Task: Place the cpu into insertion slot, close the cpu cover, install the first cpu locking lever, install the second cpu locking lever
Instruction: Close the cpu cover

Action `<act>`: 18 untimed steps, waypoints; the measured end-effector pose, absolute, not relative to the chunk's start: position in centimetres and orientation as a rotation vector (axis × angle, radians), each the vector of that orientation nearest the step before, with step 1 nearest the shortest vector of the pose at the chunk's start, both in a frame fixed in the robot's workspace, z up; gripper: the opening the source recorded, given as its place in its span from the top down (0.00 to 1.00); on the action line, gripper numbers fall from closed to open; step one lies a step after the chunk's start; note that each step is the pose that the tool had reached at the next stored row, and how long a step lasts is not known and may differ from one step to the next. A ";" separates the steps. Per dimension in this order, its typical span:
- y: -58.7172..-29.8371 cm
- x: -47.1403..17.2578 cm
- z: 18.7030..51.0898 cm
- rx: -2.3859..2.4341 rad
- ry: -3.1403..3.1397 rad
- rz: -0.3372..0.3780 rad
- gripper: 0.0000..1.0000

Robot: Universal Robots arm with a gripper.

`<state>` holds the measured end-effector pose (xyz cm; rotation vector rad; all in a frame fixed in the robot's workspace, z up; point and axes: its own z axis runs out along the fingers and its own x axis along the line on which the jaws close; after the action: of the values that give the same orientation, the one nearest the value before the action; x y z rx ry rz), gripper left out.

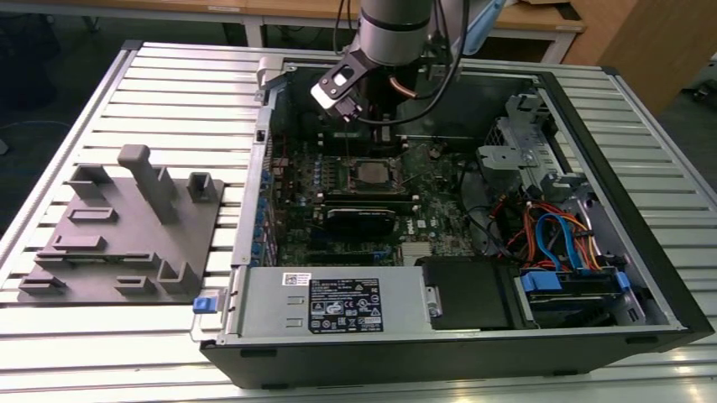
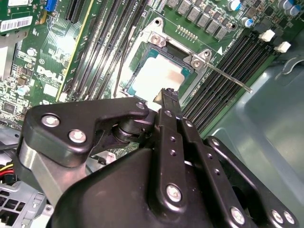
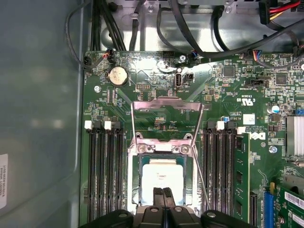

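My claw [image 3: 164,197] is pinched shut and empty (tips just above the cpu [image 3: 163,175]). The cpu sits in the insertion slot [image 3: 132,180], and a locking lever [image 3: 166,101] stands raised.

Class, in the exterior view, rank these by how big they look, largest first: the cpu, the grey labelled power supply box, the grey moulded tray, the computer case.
1. computer case
2. grey moulded tray
3. power supply box
4. cpu, by far the smallest
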<state>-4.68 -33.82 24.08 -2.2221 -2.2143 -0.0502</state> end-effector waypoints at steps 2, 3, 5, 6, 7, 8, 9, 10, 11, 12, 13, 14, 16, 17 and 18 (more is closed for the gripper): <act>-33.8 -4.7 24.2 -2.222 -2.214 -0.050 0.90; -33.8 -4.7 24.3 -2.222 -2.214 -0.050 0.90; -33.8 -4.7 24.4 -2.222 -2.214 -0.050 0.90; -33.8 -4.7 24.5 -2.222 -2.214 -0.050 0.90; -33.8 -4.7 24.6 -2.222 -2.214 -0.050 0.90; -33.8 -4.7 24.6 -2.222 -2.214 -0.050 0.90; -33.8 -4.7 24.7 -2.222 -2.214 -0.050 0.90; -33.8 -4.7 24.8 -2.222 -2.214 -0.050 0.90; -33.8 -4.7 24.9 -2.222 -2.214 -0.050 0.90; -33.8 -4.7 25.0 -2.222 -2.214 -0.050 0.90; -33.8 -4.7 25.1 -2.222 -2.214 -0.050 0.90; -33.8 -4.7 25.1 -2.222 -2.214 -0.050 0.90; -33.8 -4.7 25.2 -2.222 -2.214 -0.050 0.90; -33.8 -4.7 25.3 -2.222 -2.214 -0.050 0.90; -33.8 -4.7 25.3 -2.222 -2.214 -0.050 0.90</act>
<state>-4.68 -33.82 25.32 -2.2221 -2.2143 -0.0504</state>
